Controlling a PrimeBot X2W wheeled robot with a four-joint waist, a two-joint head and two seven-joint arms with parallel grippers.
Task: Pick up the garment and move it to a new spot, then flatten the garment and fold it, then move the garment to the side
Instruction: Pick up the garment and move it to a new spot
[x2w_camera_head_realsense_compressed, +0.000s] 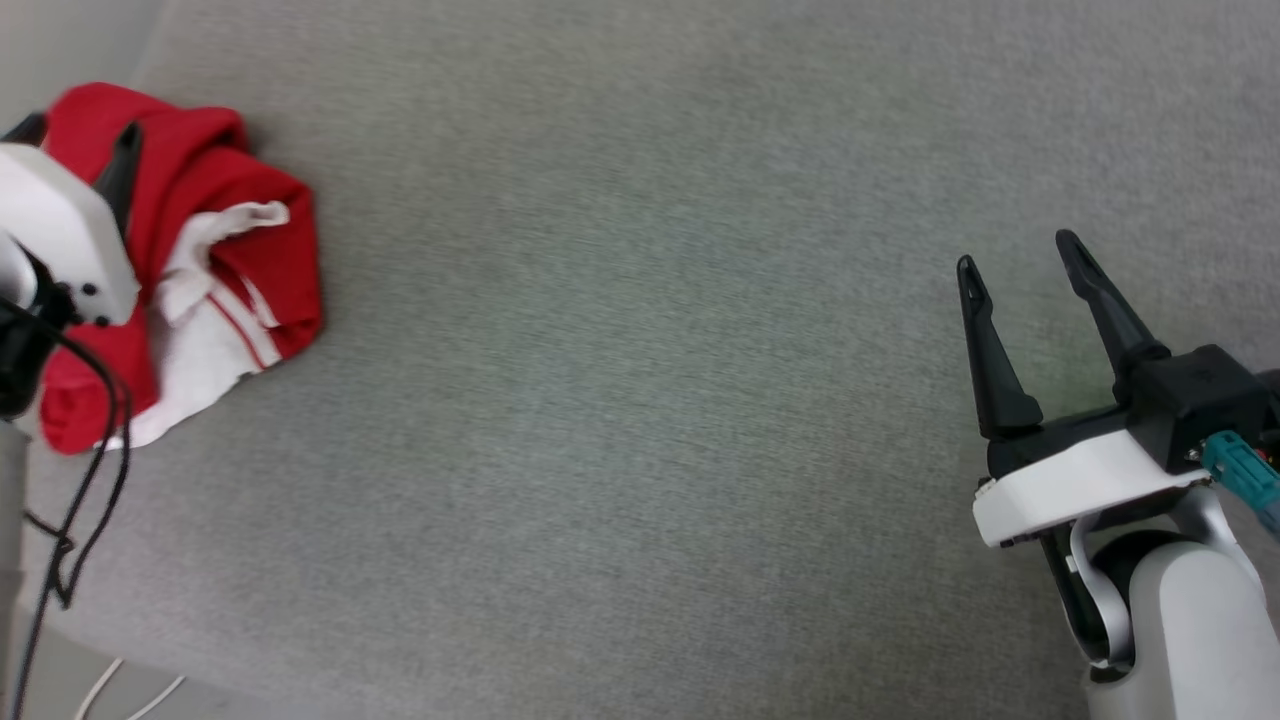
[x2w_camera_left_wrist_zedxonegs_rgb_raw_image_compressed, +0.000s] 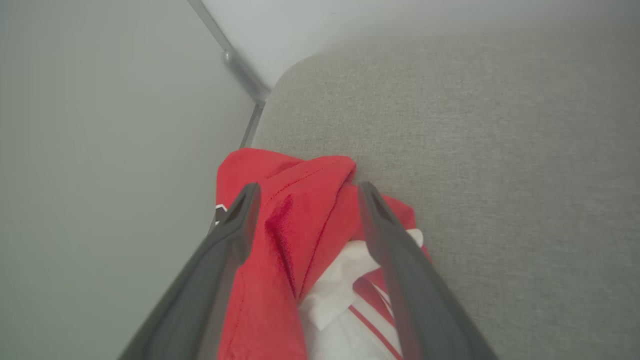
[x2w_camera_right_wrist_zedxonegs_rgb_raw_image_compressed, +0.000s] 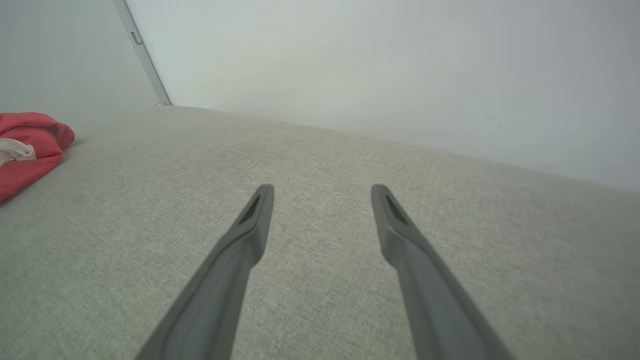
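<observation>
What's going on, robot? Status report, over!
Left gripper open, poised over the shirt. Right gripper open, above bare cushion. Shirt crumpled in a heap, not yet flattened. Black cable hanging near shirt.

Soft even light; slight blur

The grey fabric surface (x2w_camera_head_realsense_compressed: 640, 450) is viewed steeply from above by the head camera. The garment (x2w_camera_left_wrist_zedxonegs_rgb_raw_image_compressed: 285, 235) is seen very near along the left gripper (x2w_camera_left_wrist_zedxonegs_rgb_raw_image_compressed: 307, 190), and is shared, farther off, by head and right wrist views.
</observation>
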